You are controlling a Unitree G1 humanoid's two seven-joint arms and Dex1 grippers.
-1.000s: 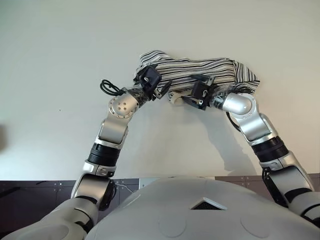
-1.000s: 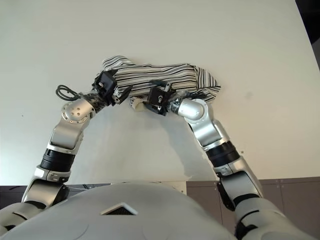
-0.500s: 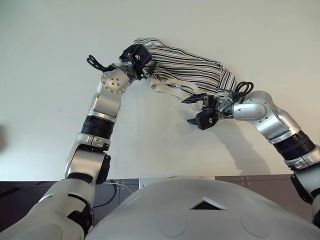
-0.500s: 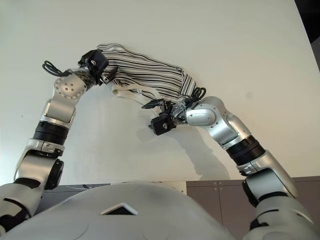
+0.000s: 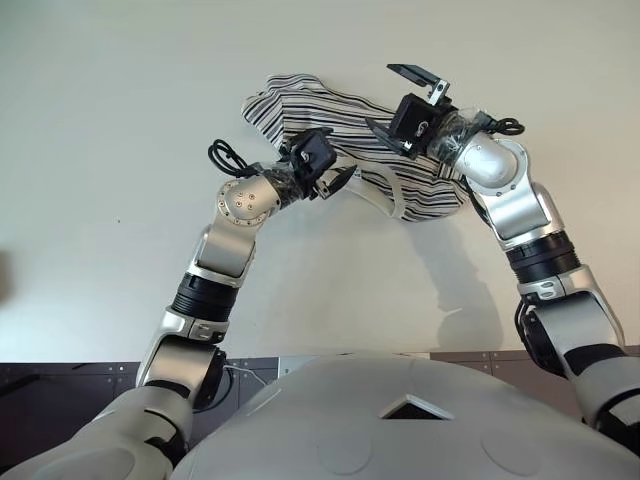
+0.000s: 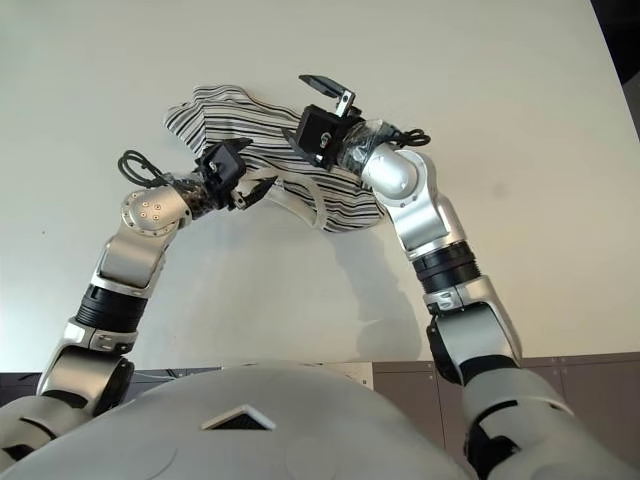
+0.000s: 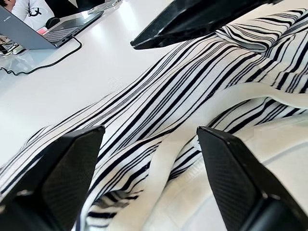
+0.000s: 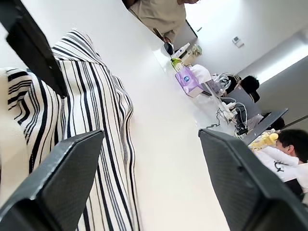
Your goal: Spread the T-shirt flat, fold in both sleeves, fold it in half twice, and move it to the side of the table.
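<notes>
the white table (image 5: 110, 90) stretches bare on the left. the left claw (image 5: 338, 182) sits low over the near left part of the striped t-shirt (image 5: 300, 105), its two dark fingers (image 7: 67, 168) spread wide with nothing pinched between them; in the left wrist view the striped cloth and a white ribbed edge band (image 7: 168, 159) lie below the gap. whether the fingertips touch the cloth cannot be told. the t-shirt lies bunched in a rumpled heap on the far middle of the table, not spread flat, its black and white stripes running roughly across, and a loop of the white band (image 5: 388, 203) hangs out on the near side, resting on the tabletop. to the right, the right claw (image 5: 402, 100) is raised above the right part of the heap, tilted, its fingers (image 8: 57, 183) also wide apart and holding nothing; one finger points away over the cloth, the other angles down toward it. farther along the table, well apart from the shirt, the wrist views show a laptop (image 7: 26, 33) with a dark cable (image 7: 43, 61), and a cluster of small bottles (image 8: 185, 72).
</notes>
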